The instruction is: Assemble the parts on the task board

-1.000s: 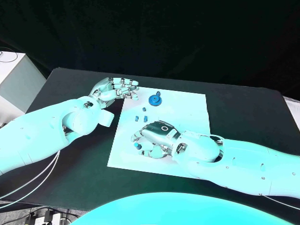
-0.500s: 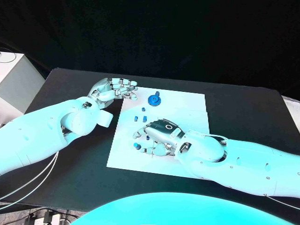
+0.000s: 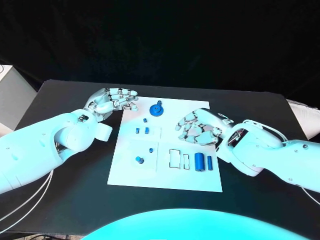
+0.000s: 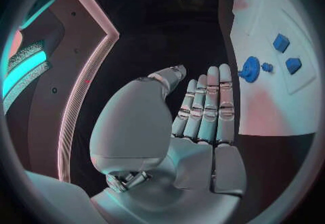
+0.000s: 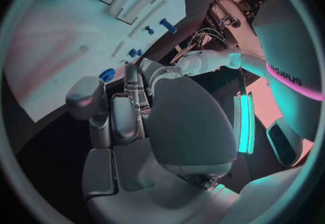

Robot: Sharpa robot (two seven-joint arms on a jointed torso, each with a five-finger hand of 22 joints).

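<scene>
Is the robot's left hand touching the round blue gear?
Apart. The left wrist view shows bare board between the left hand and the round blue gear.

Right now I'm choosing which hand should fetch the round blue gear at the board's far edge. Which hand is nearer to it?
Left. The left hand hovers just beside the blue gear, off the task board. The right hand is over the board, slightly farther off.
</scene>
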